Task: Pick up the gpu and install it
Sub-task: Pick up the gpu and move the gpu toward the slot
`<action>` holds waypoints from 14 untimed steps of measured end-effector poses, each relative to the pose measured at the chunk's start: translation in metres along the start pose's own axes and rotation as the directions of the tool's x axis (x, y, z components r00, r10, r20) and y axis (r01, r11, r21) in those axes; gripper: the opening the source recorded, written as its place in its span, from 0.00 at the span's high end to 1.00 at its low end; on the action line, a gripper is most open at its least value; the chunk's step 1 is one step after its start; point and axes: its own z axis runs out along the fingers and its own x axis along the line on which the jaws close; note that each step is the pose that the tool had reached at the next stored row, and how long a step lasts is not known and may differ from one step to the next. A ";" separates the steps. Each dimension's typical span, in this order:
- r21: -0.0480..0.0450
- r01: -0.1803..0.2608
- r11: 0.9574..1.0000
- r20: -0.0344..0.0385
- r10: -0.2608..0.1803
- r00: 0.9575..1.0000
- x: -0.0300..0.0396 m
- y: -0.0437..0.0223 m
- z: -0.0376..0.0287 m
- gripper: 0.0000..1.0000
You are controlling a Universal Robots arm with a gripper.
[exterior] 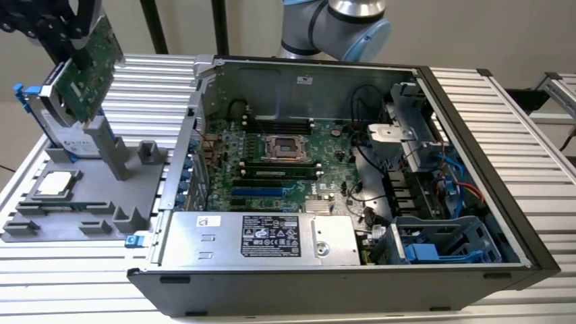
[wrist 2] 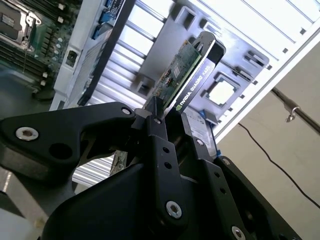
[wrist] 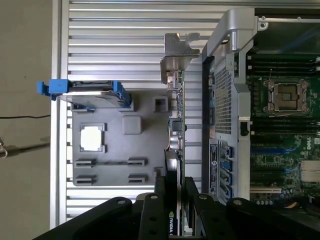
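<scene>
Fingers (wrist 2: pixel 159 150) of the gripper (wrist 2: pixel 176 119) pinch the gpu (wrist 2: pixel 186 70) across its thickness, one black finger on the green board face and the other on the black cooler face. Both wrist views show this grip edge-on.

Reference landmark: the grey fixture plate (exterior: pixel 54 226), lying on the ribbed metal table (exterior: pixel 504 108).

Gpu position: held in the air above the fixture plate, over the side of the plate nearest the computer case (exterior: pixel 297 290). In the exterior view the gpu (exterior: pixel 97 71) hangs tilted, with the gripper (exterior: pixel 77 47) at its upper end and its green face toward the camera. Whether its lower end touches the upright post (exterior: pixel 110 152) of the fixture plate cannot be told.

In the first wrist view the gpu (wrist: pixel 175 130) appears as a thin line running along that edge of the fixture plate (wrist: pixel 125 165). Its silver metal bracket (wrist: pixel 177 50) is at the end far from the gripper (wrist: pixel 175 192).

Hard drive (exterior: pixel 56 115) with blue clips: standing on edge in a slot at one end of the fixture plate, near the gpu.

Square silver chip (wrist: pixel 93 138): lying flat in a recess of the fixture plate.

Computer case: open, just beside the fixture plate, with its motherboard (exterior: pixel 270 162) exposed and a silver power supply (exterior: pixel 261 236) along one wall.

Blue-jointed robot arm (exterior: pixel 347 20): at the case's far wall, apart from the fixture plate.
</scene>
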 end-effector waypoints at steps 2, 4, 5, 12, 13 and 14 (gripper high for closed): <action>0.000 0.000 1.000 0.000 0.000 1.000 -0.0005 0.0000 0.0000 1.00; 0.000 0.000 1.000 0.000 0.000 1.000 -0.0011 0.0000 0.0000 1.00; 0.000 0.000 1.000 0.000 0.000 1.000 -0.0013 0.0000 0.0000 1.00; 0.000 0.000 1.000 0.000 0.000 1.000 -0.0031 0.0000 0.0001 1.00; 0.000 0.000 1.000 0.000 0.000 1.000 -0.0034 0.0000 0.0001 1.00; 0.000 0.000 1.000 0.000 0.000 1.000 -0.0036 0.0000 0.0001 1.00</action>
